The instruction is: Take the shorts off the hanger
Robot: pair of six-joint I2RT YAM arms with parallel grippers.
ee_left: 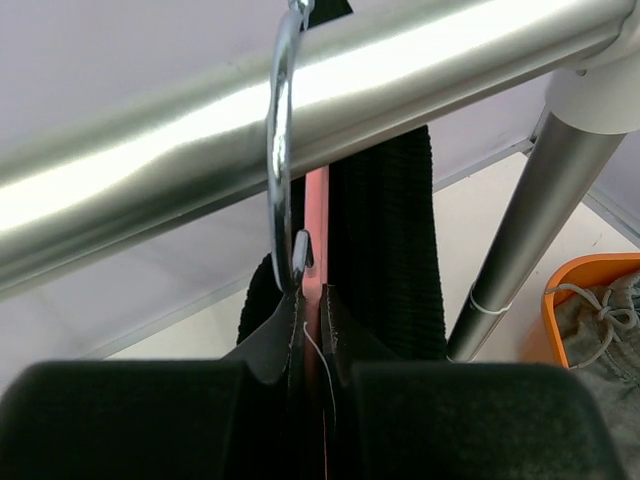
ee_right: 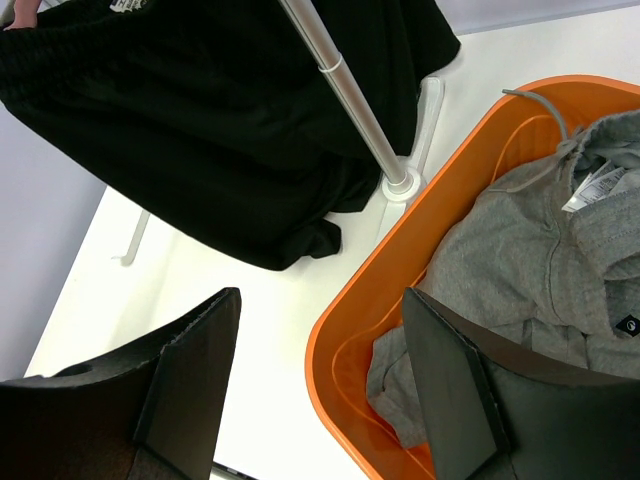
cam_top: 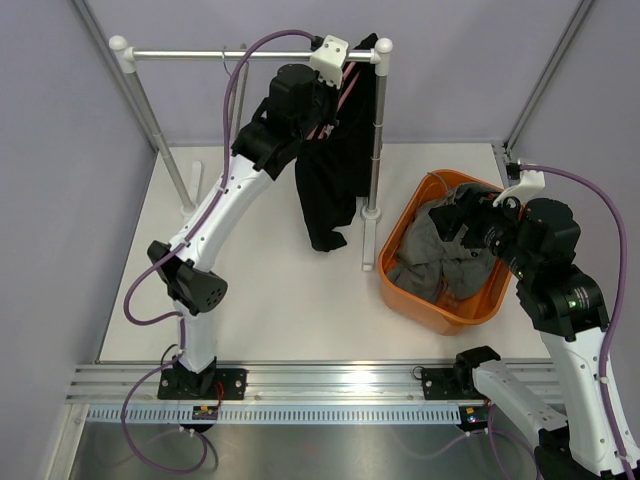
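Note:
The black shorts (cam_top: 330,190) hang from a pink hanger (ee_left: 316,230) whose chrome hook (ee_left: 280,150) is over the rail (cam_top: 240,52), close to the right post. My left gripper (ee_left: 315,310) is up at the rail, in front of the shorts, and shut on the pink hanger just below the hook. Behind the hanger, the ribbed black waistband (ee_left: 390,250) drops straight down. In the right wrist view the shorts (ee_right: 200,130) reach the tabletop. My right gripper (ee_right: 320,340) hovers open over the near-left rim of the orange basket (ee_right: 340,340), with nothing between its fingers.
The rack's right post (cam_top: 375,140) stands just right of the shorts, its foot on the table. The orange basket (cam_top: 400,290) at the right holds a grey hooded garment (cam_top: 440,260). The rack's left leg (cam_top: 150,110) slants down at the back left.

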